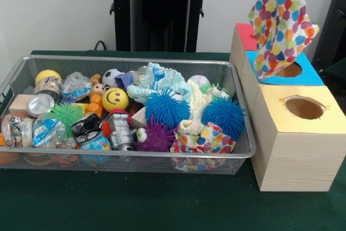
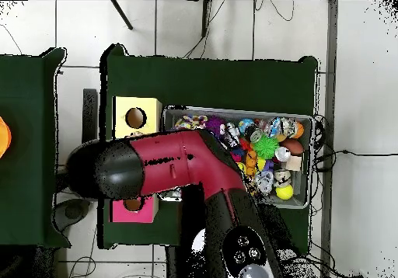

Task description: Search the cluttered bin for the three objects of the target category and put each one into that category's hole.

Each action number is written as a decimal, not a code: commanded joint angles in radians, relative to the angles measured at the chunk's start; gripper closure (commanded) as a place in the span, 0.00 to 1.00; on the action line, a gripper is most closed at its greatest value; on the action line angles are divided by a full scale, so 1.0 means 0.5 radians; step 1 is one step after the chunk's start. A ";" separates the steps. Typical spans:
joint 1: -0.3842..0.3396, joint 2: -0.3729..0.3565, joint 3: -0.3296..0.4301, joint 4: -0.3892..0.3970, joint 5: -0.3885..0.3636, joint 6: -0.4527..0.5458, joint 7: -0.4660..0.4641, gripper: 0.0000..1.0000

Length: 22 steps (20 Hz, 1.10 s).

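Green cloth is covering the table where you are dangling the spotted cloth [image 1: 282, 22] from above, its lower edge hanging right over the blue box's hole [image 1: 289, 70]; the gripper is showing at the top edge of the front view, its fingers closed on the cloth.

- The front view sits low and close, looking down at an angle across the green table [image 1: 162, 204] at the wire bin [image 1: 135, 160] and the row of wooden boxes [image 1: 294, 150] beside it.
- The overhead view looks straight down from high up, taking in the whole table [image 2: 233, 77] and surrounding floor [image 2: 357, 96].
- Both views share the bin [image 2: 303, 206] and boxes [image 2: 137, 118], though the arm [image 2: 179, 166] probably hides one box from above.
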 commanded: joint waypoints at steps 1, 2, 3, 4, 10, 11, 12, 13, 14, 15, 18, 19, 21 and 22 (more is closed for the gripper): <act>0.062 0.001 -0.135 -0.094 0.048 0.228 0.359 1.00; 0.069 0.056 -0.141 -0.150 0.035 0.229 0.354 1.00; 0.083 0.103 -0.154 -0.173 0.014 0.195 0.360 1.00; 0.096 0.149 -0.168 -0.196 -0.006 0.162 0.366 1.00; 0.177 0.337 -0.225 -0.403 -0.052 0.159 0.358 1.00; 0.182 0.363 -0.230 -0.436 -0.051 0.166 0.341 1.00; 0.188 0.402 -0.234 -0.505 -0.062 0.201 0.317 1.00; 0.197 0.419 -0.244 -0.535 -0.064 0.216 0.311 1.00; 0.202 0.444 -0.251 -0.582 -0.074 0.241 0.296 1.00; 0.206 0.456 -0.257 -0.601 -0.072 0.249 0.287 1.00; 0.218 0.497 -0.275 -0.670 -0.074 0.272 0.260 1.00; 0.228 0.511 -0.284 -0.693 -0.076 0.280 0.261 1.00; 0.245 0.547 -0.301 -0.734 -0.081 0.280 0.258 1.00; 0.252 0.570 -0.309 -0.753 -0.086 0.273 0.254 1.00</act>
